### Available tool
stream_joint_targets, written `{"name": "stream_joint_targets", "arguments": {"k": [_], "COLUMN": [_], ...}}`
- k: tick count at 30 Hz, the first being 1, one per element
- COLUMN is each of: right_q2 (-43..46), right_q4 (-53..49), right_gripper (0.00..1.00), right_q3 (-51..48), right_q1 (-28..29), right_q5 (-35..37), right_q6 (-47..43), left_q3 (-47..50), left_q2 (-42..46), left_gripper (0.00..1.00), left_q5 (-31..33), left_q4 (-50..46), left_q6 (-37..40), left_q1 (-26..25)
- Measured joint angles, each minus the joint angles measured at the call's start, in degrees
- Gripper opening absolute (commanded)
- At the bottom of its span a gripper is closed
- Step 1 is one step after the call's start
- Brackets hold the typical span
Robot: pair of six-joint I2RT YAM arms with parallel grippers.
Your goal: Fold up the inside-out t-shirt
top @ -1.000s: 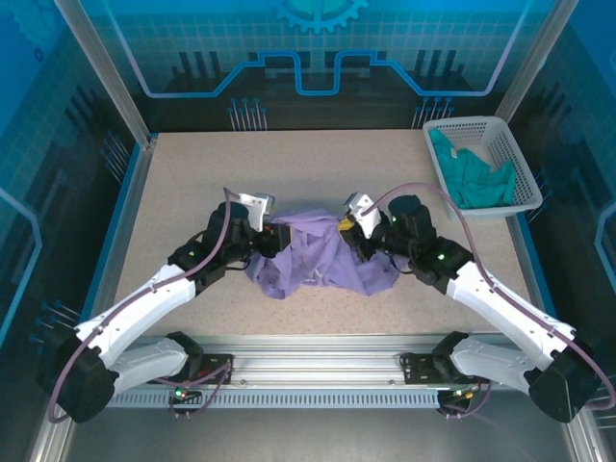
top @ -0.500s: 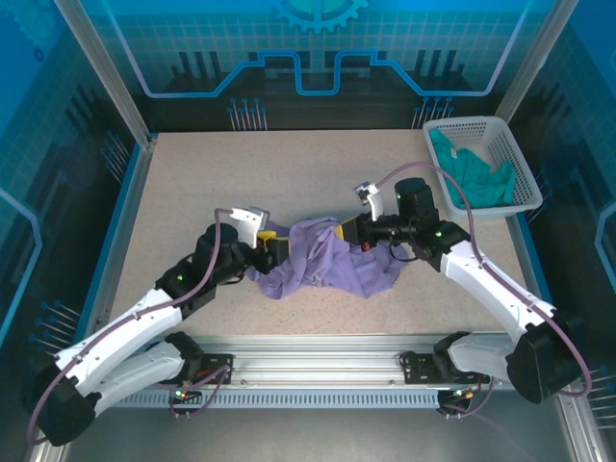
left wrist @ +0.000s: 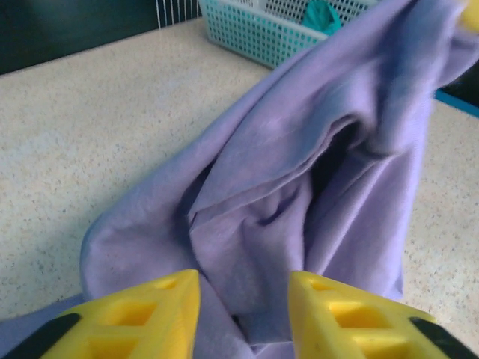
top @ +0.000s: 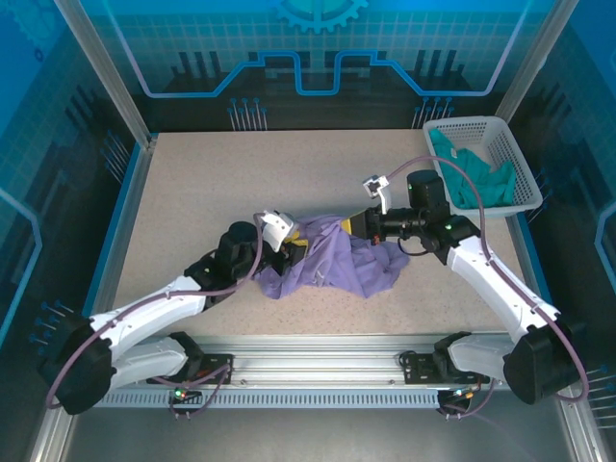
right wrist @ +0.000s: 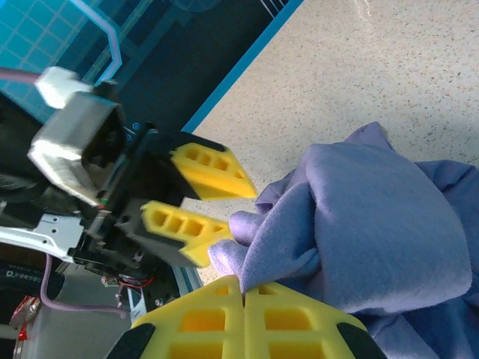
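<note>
The inside-out t-shirt [top: 332, 260] is a crumpled lavender heap at the middle of the table. My right gripper [top: 352, 223] is at its back edge, shut on a fold of the fabric [right wrist: 352, 224]; the right gripper [right wrist: 243, 290] has its yellow pads pressed together with cloth pinched at the tips. My left gripper [top: 294, 242] is at the heap's left end. The left gripper [left wrist: 245, 299] has its jaws apart, and shirt folds [left wrist: 299, 172] lie in the gap and beyond. From the right wrist, the left gripper [right wrist: 238, 213] stands open against a fold.
A white mesh basket [top: 525, 164] holding a teal garment [top: 472, 178] stands at the back right corner; the basket [left wrist: 247, 30] is beyond the shirt in the left wrist view. Bare speckled tabletop [top: 212, 183] surrounds the heap.
The left gripper has moved right, into the shirt's left end. The right arm has swung back and right, keeping its hold on the fabric, and the heap has shifted slightly.
</note>
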State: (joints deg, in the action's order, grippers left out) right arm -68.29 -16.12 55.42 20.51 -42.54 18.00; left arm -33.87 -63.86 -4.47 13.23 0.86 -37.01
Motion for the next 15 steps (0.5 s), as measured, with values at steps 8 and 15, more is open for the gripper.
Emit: {"name": "stream_joint_targets", "arguments": {"k": [8,15], "right_q2": [0.24,0.63], "right_q4": [-0.17,-0.15], "right_gripper": [0.0,0.0], "right_q3": [0.02,0.0], "right_q1": [-0.72,-0.72], "right_q5": [-0.98,-1.22], "right_q6": [-0.26,-0.24], "left_q3": [-2.1,-4.94], "left_q2": [-6.86,-13.2], "left_gripper": [0.37,0.38], "left_q5": [-8.07,-14.1], "left_q4": [2.08,5.6], "left_q6": [-5.84,-9.46], "left_q1": [4.31,6.45]}}
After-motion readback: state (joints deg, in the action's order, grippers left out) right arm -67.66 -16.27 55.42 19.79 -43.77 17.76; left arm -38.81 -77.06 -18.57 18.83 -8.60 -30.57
